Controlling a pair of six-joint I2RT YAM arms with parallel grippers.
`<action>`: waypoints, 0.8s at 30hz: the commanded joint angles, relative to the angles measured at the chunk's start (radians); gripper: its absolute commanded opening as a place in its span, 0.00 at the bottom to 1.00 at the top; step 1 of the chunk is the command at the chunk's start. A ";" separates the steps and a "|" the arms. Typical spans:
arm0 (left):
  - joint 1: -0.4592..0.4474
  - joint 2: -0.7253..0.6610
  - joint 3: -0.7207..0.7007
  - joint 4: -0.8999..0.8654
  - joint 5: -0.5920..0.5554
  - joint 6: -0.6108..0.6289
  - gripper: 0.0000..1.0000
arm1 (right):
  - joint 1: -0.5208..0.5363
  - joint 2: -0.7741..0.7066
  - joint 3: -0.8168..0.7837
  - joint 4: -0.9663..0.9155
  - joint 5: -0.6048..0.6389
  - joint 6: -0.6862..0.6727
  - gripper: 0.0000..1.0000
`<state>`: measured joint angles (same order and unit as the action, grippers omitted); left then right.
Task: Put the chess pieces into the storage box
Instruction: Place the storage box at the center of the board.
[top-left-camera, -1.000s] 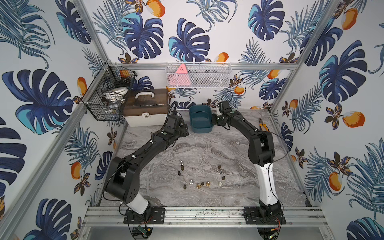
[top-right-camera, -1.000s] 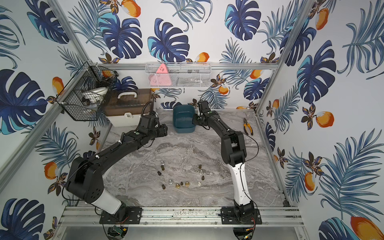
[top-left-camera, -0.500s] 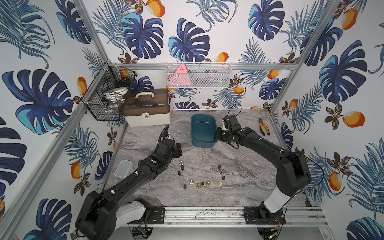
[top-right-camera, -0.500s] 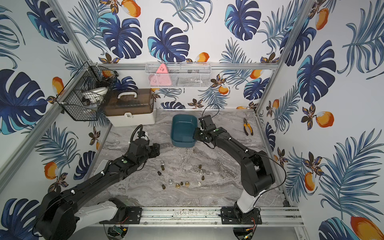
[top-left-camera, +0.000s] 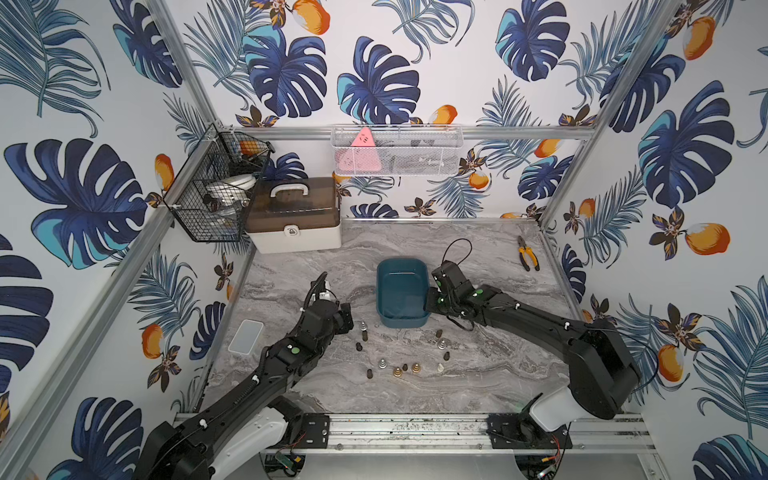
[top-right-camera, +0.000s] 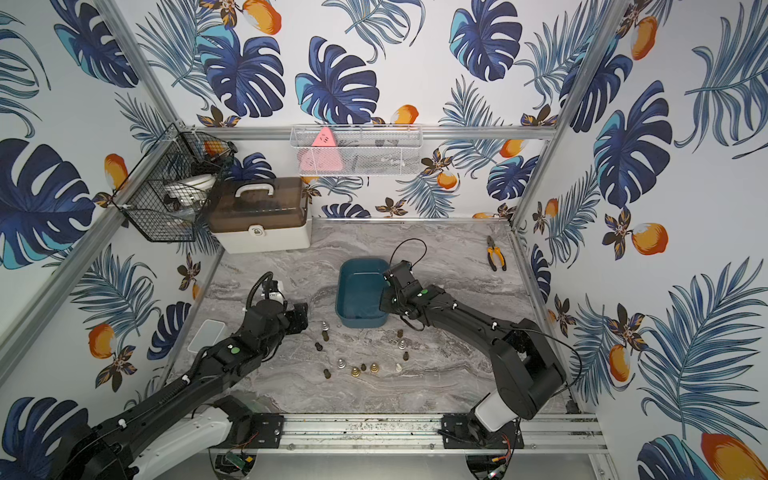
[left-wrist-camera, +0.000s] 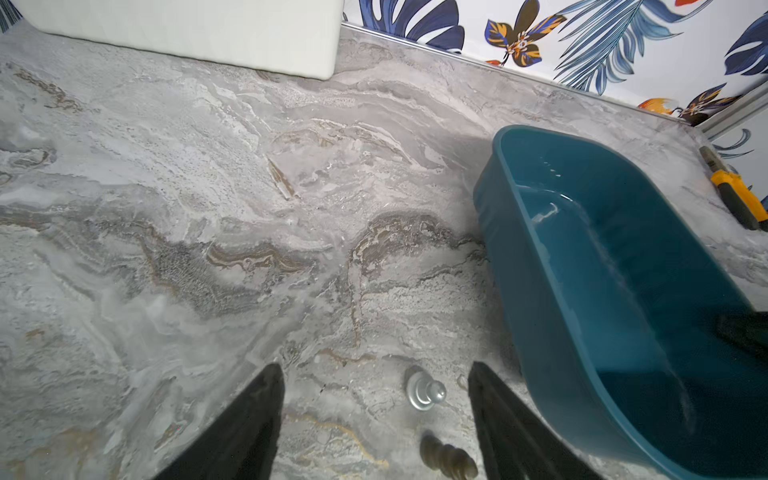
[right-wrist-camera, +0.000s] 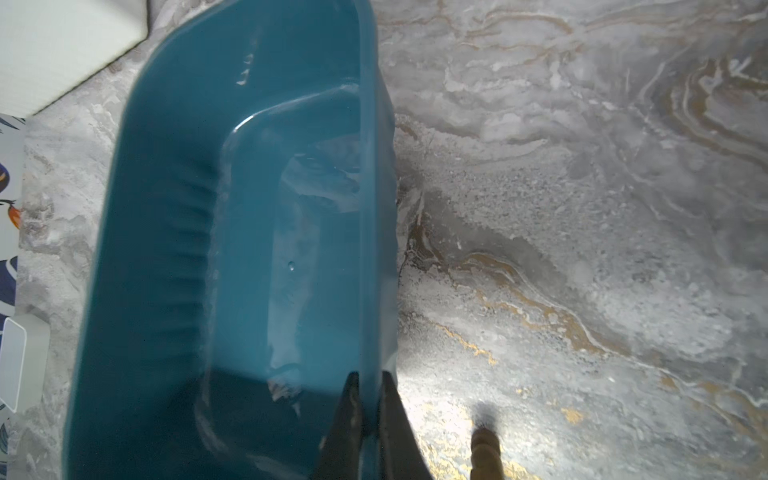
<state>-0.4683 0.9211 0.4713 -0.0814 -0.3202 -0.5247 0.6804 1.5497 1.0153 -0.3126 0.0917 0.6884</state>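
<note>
R gripper (right-wrist-camera: 368, 379): clamped on storage box (right-wrist-camera: 232, 208) side wall, box mid-table. L gripper (left-wrist-camera: 374, 366): spread open, empty, silver piece (left-wrist-camera: 424, 392) btwn fingers in wrist view. Chess pieces (top-left-camera: 397, 372) scattered on table (top-left-camera: 469, 374), front of box.

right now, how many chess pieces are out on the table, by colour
dark brown pieces: 6
silver pieces: 3
golden pieces: 2
white piece: 1
total: 12
</note>
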 joint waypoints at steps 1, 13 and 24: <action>-0.003 0.011 -0.020 0.037 0.013 0.012 0.74 | 0.011 -0.016 -0.018 0.033 0.050 0.010 0.00; -0.003 -0.020 -0.097 0.095 0.037 0.040 0.74 | 0.049 -0.033 -0.109 0.054 0.064 0.040 0.00; -0.004 0.021 -0.074 0.095 0.049 0.032 0.75 | 0.082 -0.006 -0.112 0.040 0.100 0.068 0.13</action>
<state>-0.4713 0.9413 0.3893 -0.0105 -0.2775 -0.4950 0.7551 1.5402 0.9020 -0.2638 0.1684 0.7418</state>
